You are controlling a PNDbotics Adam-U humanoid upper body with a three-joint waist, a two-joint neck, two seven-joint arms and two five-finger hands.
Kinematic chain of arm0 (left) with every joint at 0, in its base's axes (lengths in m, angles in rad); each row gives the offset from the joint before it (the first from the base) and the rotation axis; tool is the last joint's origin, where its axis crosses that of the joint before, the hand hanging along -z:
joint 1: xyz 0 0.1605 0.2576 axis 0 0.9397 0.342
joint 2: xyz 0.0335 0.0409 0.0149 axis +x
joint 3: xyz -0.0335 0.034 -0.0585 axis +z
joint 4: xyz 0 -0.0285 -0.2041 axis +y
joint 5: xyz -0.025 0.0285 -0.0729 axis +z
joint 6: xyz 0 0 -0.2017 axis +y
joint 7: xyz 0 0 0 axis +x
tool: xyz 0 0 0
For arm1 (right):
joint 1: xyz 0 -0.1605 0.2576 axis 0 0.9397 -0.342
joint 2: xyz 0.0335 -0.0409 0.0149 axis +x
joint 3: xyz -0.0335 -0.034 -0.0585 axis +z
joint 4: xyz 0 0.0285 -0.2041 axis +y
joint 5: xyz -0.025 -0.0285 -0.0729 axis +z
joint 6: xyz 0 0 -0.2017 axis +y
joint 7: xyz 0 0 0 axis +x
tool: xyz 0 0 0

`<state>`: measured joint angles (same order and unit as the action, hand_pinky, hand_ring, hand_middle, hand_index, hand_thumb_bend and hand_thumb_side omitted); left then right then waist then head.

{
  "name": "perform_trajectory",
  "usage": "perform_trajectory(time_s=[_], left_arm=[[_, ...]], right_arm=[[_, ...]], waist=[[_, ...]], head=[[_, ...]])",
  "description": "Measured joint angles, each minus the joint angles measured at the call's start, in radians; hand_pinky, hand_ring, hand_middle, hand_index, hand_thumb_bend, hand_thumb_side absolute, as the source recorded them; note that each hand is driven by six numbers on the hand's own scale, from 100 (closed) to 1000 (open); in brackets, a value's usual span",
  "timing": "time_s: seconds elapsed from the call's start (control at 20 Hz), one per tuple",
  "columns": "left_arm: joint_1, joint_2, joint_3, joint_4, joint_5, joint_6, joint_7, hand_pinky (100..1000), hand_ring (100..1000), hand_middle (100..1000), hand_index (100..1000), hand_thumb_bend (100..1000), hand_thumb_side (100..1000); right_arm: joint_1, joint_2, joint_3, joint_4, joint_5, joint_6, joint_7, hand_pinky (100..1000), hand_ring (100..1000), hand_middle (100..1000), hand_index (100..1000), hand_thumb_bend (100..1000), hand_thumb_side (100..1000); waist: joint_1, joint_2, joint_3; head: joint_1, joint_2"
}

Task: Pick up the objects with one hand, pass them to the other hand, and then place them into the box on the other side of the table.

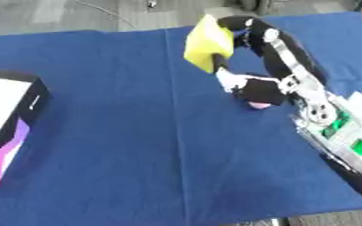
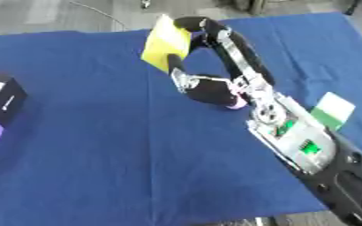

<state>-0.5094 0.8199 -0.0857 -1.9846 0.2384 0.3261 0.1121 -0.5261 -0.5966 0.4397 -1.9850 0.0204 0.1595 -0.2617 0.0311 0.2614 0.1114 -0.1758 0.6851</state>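
A yellow block (image 1: 207, 43) stands tilted above the blue cloth at the top centre, with a dark fingertip at its lower edge. My right hand (image 1: 258, 92), black with pale fingers (image 1: 227, 80), holds the block between its fingertips; its arm comes in from the lower right. A black curved part (image 2: 234, 44) arches from my wrist up to the object's top. Something small and pink (image 1: 258, 105) shows just under the hand. The black box (image 1: 31, 103), with a white, pink and purple face, sits at the left edge. My left hand shows in no view.
A blue cloth (image 1: 122, 145) covers the table. A white and green block (image 2: 332, 108) lies on the cloth right of my forearm. My forearm's open green boards (image 2: 296, 139) fill the lower right. Grey floor runs past the far edge.
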Motion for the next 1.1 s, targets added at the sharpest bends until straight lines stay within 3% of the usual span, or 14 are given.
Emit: perform_trajectory(time_s=[0.4,0.65,1.1], left_arm=[[-0.063,0.088,-0.141,-0.004,-0.093,0.037,-0.248,792,758,785,906,266,778],[-0.116,0.124,-0.234,-0.004,-0.143,0.075,-0.374,820,788,803,923,369,661],[-0.195,0.12,-0.368,-0.004,-0.266,0.135,-0.502,832,807,817,934,549,590]], right_arm=[[-0.034,0.024,0.069,0.0,0.084,-0.025,0.003,835,615,447,708,100,100],[-0.05,0.029,0.098,0.0,0.099,-0.035,-0.005,834,611,445,699,100,100],[-0.064,0.031,0.159,0.0,0.174,-0.078,0.032,835,615,449,698,100,100]], waist=[[0.005,0.0,0.0],[0.014,0.0,-0.002],[0.022,0.0,-0.003]], head=[[0.002,0.007],[0.002,0.017],[0.012,0.025]])
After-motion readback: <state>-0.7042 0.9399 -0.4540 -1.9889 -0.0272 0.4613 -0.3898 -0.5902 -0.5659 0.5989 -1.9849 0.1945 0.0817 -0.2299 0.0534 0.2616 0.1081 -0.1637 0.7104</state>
